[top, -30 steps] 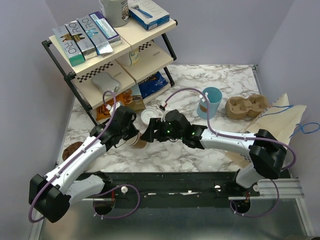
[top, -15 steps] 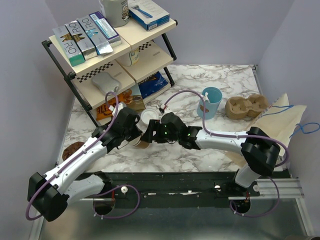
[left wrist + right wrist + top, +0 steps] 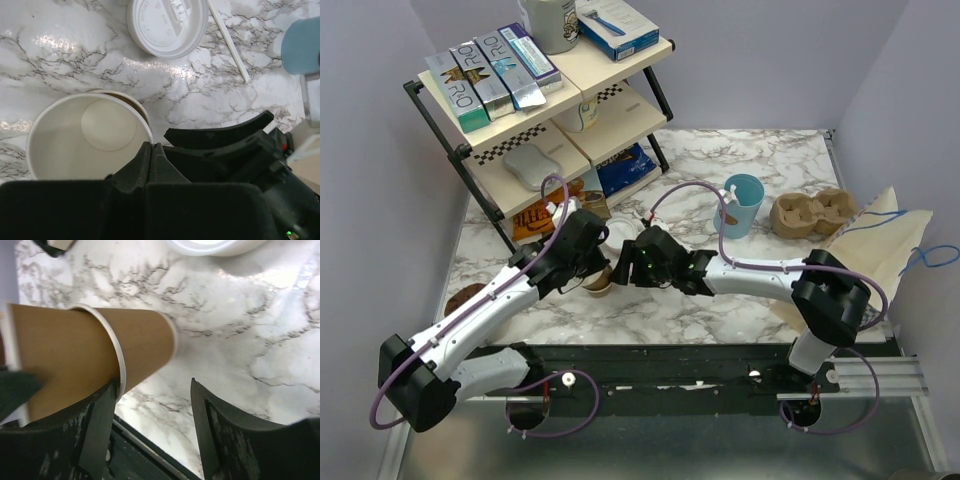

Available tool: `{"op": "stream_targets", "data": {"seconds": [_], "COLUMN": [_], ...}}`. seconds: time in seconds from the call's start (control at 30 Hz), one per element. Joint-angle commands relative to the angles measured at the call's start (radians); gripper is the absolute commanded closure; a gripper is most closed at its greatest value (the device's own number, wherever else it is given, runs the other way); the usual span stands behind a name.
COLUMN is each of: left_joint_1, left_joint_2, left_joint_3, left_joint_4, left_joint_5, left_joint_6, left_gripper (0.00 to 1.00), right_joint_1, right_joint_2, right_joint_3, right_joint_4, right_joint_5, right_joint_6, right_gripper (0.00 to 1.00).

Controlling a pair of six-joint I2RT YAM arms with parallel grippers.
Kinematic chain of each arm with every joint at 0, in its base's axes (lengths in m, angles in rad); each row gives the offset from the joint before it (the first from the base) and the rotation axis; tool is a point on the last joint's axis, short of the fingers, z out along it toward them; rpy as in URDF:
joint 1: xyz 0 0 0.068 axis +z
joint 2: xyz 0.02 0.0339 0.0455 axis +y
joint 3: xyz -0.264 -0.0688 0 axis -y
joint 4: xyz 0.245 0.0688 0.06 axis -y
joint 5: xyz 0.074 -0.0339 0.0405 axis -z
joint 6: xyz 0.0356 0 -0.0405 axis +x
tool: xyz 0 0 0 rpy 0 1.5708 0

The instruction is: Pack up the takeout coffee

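White cup lid left of the table's (image 3: 780, 150) centre from above, with left gripper (image 3: 597, 275) and right gripper (image 3: 619, 269) close together just nearer, at a tilted lidless cup (image 3: 600, 285). From the left wrist, jaws pressed together on that cup's (image 3: 90, 132) rim, lid (image 3: 167, 22) beyond. From the right wrist, jaws spread, cup (image 3: 90, 350) beside one finger (image 3: 97, 435).

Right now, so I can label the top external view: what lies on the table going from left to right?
Brown round thing → tan paper cup → light-blue cup → cardboard cup carrier → paper bag
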Motion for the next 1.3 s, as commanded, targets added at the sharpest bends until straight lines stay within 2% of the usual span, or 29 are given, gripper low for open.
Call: {"op": "stream_targets", "data": {"seconds": [0.0, 0.13, 0.43, 0.63, 0.7, 0.73, 0.77, 0.87, 0.9, 0.93, 0.97, 1.07, 1.27], "left_joint_1": [-0.02, -0.026, -0.028, -0.028, -0.031, -0.032, -0.038, -0.127, -0.164, -0.242, -0.273, -0.371, -0.449], "left_joint_2": [0.029, 0.022, -0.046, -0.061, -0.057, -0.043, -0.031, 0.067, 0.104, 0.183, 0.222, 0.36, 0.56], "left_joint_3": [0.084, 0.116, 0.215, 0.281, 0.296, 0.301, 0.305, 0.345, 0.365, 0.389, 0.438, 0.491, 0.52], "left_joint_4": [-0.067, -0.081, -0.158, -0.158, -0.115, -0.097, -0.074, -0.02, -0.018, -0.024, -0.027, -0.009, 0.063], "left_joint_5": [0.013, 0.005, -0.137, -0.134, -0.085, -0.07, -0.027, -0.019, -0.063, -0.085, -0.1, -0.153, -0.133], "left_joint_6": [0.058, 0.111, 0.184, 0.253, 0.291, 0.321, 0.335, 0.371, 0.38, 0.392, 0.408, 0.473, 0.552], "left_gripper": [1.0, 1.0, 1.0, 1.0, 1.0, 1.0, 1.0, 1.0, 1.0, 1.0, 1.0, 1.0, 1.0], "right_joint_1": [0.005, 0.005, 0.005, -0.028, -0.047, -0.062, -0.067, -0.088, -0.094, -0.104, -0.108, -0.128, -0.131], "right_joint_2": [0.031, 0.013, -0.079, -0.186, -0.26, -0.353, -0.405, -0.635, -0.7, -0.754, -0.862, -1.029, -1.187], "right_joint_3": [0.029, 0.036, 0.059, 0.03, -0.055, -0.095, -0.135, -0.279, -0.31, -0.354, -0.372, -0.384, -0.379], "right_joint_4": [-0.091, -0.089, -0.043, -0.049, -0.057, -0.077, -0.085, -0.134, -0.152, -0.187, -0.215, -0.342, -0.493], "right_joint_5": [0.078, 0.078, 0.026, 0.028, 0.09, 0.132, 0.228, 0.391, 0.423, 0.451, 0.477, 0.534, 0.572], "right_joint_6": [0.03, 0.019, -0.051, -0.041, -0.013, -0.001, 0.008, 0.018, -0.008, -0.028, -0.039, -0.073, -0.082], "right_gripper": [0.32, 0.3, 0.23, 0.16, 0.14, 0.13, 0.1, 0.03, 0.01, 0.01, 0.0, 0.0, 0.0]}}
